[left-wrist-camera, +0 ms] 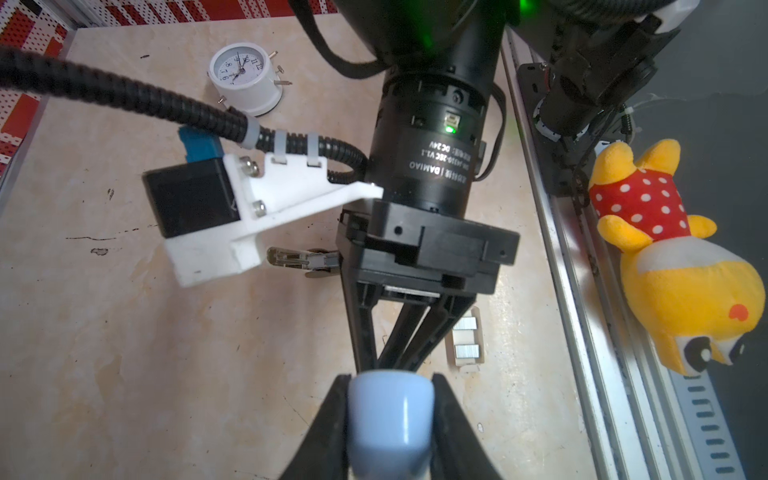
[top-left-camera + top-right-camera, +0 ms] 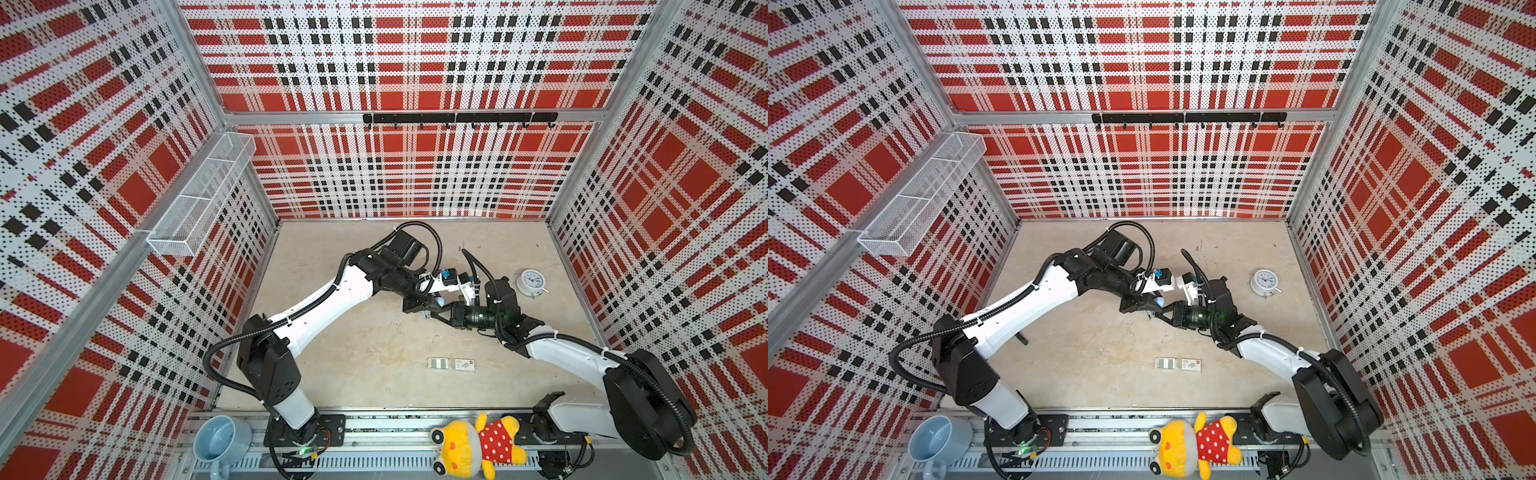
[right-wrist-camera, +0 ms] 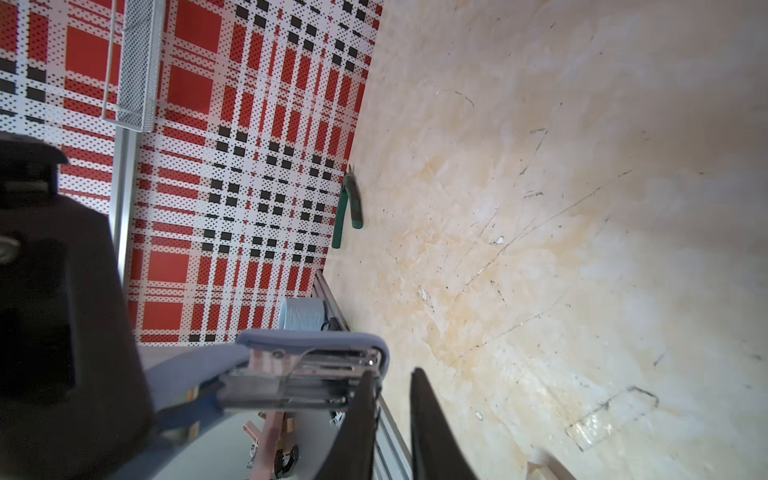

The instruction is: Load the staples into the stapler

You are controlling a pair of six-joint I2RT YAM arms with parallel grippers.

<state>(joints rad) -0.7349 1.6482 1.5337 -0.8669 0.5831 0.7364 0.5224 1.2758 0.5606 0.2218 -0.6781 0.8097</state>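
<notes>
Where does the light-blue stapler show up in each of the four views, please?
Both top views: the stapler is a small blue patch near the picture's centre.
Left wrist view: bottom centre, rounded end facing the camera.
Right wrist view: lower left, silver channel visible.
Shared landmark: the white alarm clock, in all but the right wrist view.

The black motor housing [image 1: 432, 166] carried an inverted white label reading "DAMIAO" and "DC 24V". The white alarm clock [image 1: 237, 68] showed black hour numerals.
</notes>
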